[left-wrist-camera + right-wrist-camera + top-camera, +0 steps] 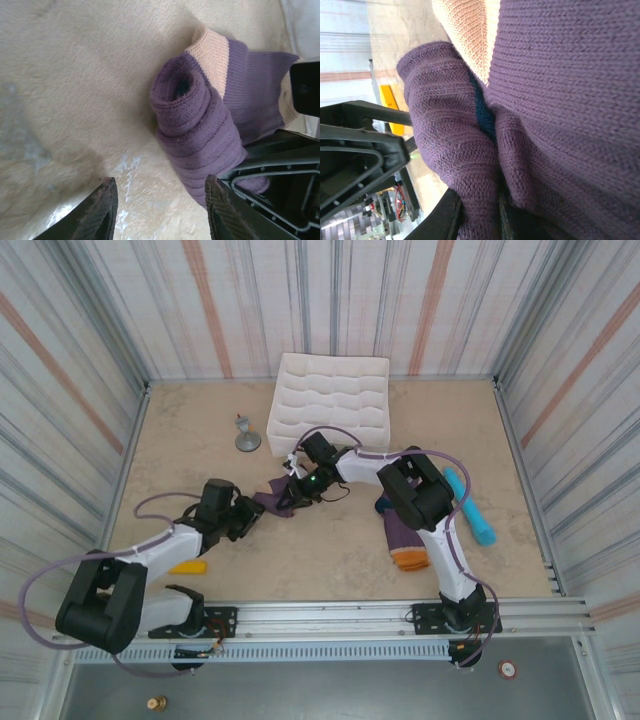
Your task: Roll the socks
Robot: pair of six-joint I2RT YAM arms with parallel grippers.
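**Yellow block** (188, 566): lay nearest, on the table (330, 575) beside the left arm, well apart from both socks. Formed no part of the job.

**Flat sock** (402, 532): lay unrolled beneath the right arm, orange cuff (411, 560) toward the near edge. Looked untouched.

**Left gripper** (160, 185): hovered low over bare table, jaws apart, nothing between them. Stood just beside the near end of the coil, 1 finger (222, 210) close to it; contact not determinable.

**Part-rolled sock** (192, 135): lay mid-table between the 2 grippers. Showed a purple coil with its spiral end facing the left wrist camera, a tan cuff (212, 50) not yet wound in beyond it, and a navy patch (482, 115) tucked into a fold.

**Right gripper** (293, 490): sat across the sock from the left gripper, clamped on its purple knit.

**Teal cylinder** (470, 505): lay right of the right arm, near the flat sock but apart from it.

**Grey stand-like object** (246, 438) and **white padded tray** (330, 400): stood farthest, the tray against the back wall.

**Step judged:** roll 1 of 2 under way, unfinished.

**Next move judged to call for:** closing the left jaws on the coil to keep it tight, then winding on toward the cuff against the right gripper's hold. Likely to spring loose if released early. Flat sock to follow.
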